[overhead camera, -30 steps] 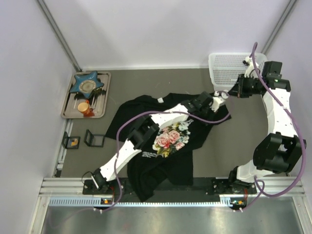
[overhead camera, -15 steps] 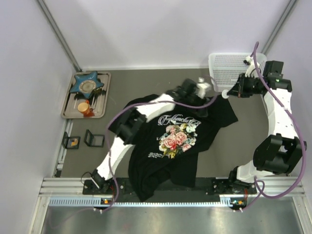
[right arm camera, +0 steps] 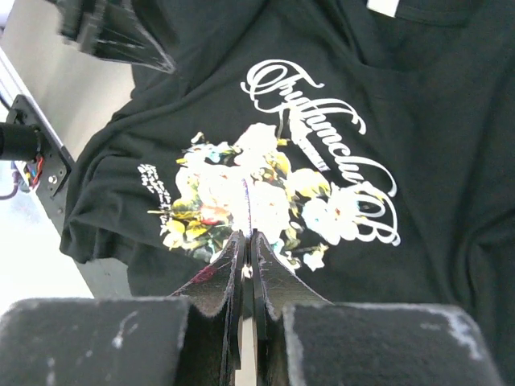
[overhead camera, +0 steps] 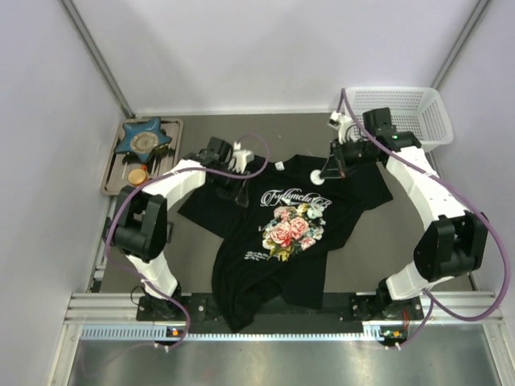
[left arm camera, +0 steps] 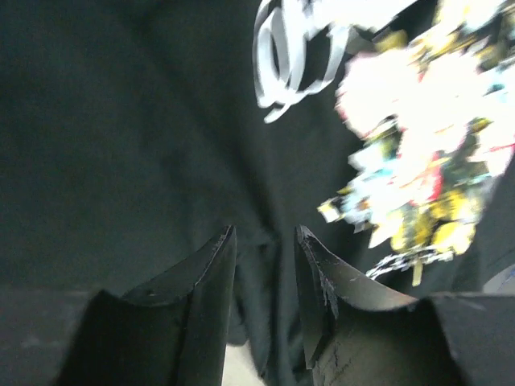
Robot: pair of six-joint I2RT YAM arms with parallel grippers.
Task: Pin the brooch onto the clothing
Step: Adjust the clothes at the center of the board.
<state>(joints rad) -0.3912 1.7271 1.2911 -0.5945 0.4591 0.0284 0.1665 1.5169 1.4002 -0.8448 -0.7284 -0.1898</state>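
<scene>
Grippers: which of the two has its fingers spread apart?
The left gripper: a clear gap shows between its fingers, with the black T-shirt visible through it. The right gripper has its fingers pressed together.

The left arm and right arm are built of white links and black joints, with purple cables attached.

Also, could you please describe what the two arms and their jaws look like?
Both the left arm and right arm have white shells with black joints, and a purple cable runs along each. The jaws are black, tapered and scuffed.
</scene>
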